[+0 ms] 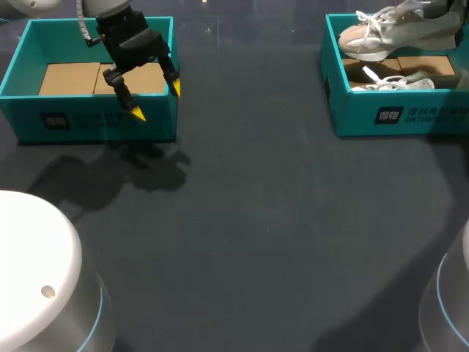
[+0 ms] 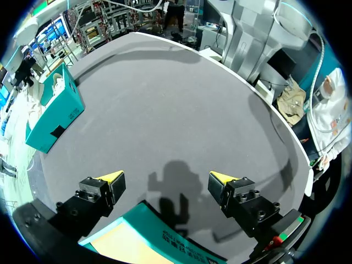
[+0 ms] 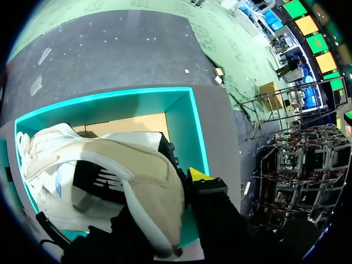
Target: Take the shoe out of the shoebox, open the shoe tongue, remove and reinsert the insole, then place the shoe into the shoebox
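Clamping right fingers (image 3: 201, 177) on beige shoe (image 3: 137, 176) over shoebox (image 3: 181, 118); hovering left fingers (image 2: 110, 179), spread open, above teal box (image 1: 95, 121) front wall.

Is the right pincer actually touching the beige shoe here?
Touching. The right wrist view shows the shoe pressed against the right pincer's yellow-tipped finger, with no gap visible.

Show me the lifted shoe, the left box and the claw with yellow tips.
lifted shoe (image 1: 359, 38): head view, on its pale toe.
left box (image 1: 88, 123): head view, on its front wall.
claw (image 1: 157, 101): head view, midway between its yellow tips.
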